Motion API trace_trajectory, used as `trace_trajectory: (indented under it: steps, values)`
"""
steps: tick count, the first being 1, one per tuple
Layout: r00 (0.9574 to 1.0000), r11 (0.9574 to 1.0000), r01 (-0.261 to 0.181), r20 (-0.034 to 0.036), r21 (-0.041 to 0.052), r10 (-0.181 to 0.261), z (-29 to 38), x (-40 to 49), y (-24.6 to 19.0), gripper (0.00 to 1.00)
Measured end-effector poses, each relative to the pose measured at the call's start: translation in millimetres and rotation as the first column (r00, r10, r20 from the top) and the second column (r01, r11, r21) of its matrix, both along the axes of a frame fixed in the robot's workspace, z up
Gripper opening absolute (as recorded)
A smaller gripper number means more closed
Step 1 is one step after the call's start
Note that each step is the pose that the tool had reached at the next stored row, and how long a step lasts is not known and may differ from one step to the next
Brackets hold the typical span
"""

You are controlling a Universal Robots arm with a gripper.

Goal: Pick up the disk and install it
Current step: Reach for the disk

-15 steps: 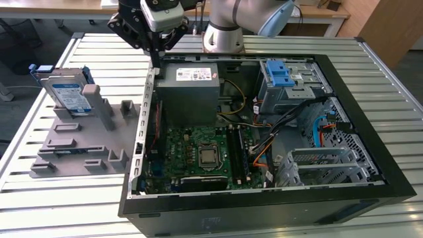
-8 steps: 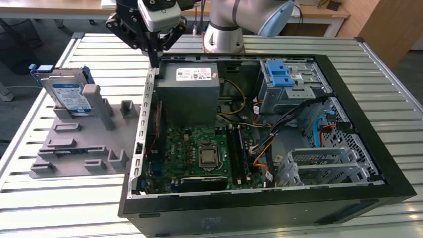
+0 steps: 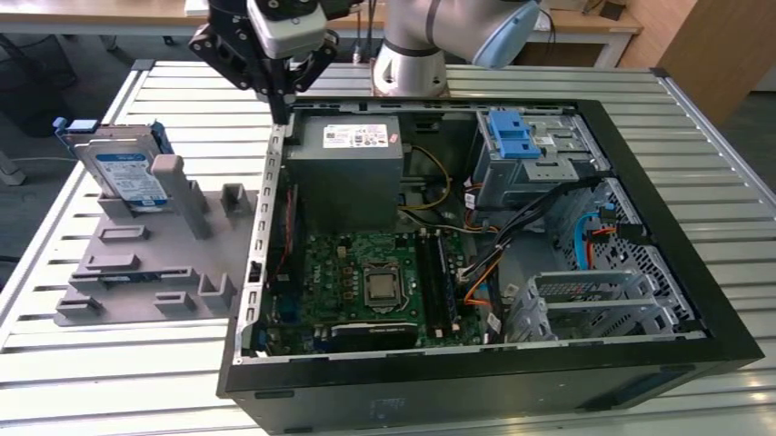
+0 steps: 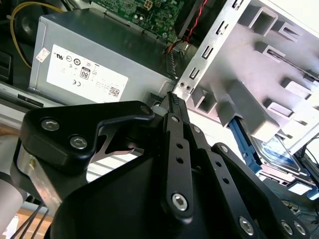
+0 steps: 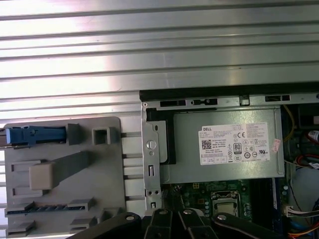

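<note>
The disk (image 3: 126, 174) stands on edge in a grey holder (image 3: 145, 263) at the left of the exterior view, on the slatted worktop (image 3: 97, 381) beside the open case (image 3: 485, 391). It is a silver slab with a blue-and-white label, ringed by a blue bracket. I judge it stiff, fairly heavy for its size, smooth-faced and sensitive to knocks. Pinching its exposed upper edge across the flat faces looks the safest hold. The fingers (image 4: 175, 129) are together, holding nothing, above the case's edge at the upper middle.
</note>
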State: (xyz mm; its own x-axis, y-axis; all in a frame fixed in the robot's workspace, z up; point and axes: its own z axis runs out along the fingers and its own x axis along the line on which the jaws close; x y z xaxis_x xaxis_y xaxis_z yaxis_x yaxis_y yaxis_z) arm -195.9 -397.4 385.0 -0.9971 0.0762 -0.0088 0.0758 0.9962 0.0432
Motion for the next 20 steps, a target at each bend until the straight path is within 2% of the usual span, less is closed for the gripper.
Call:
trace_trajectory:
  steps: [20]
  values:
    - [1.0,1.0,0.0,0.0,0.0,0.0,-0.2,-6.3,0.0,0.11]
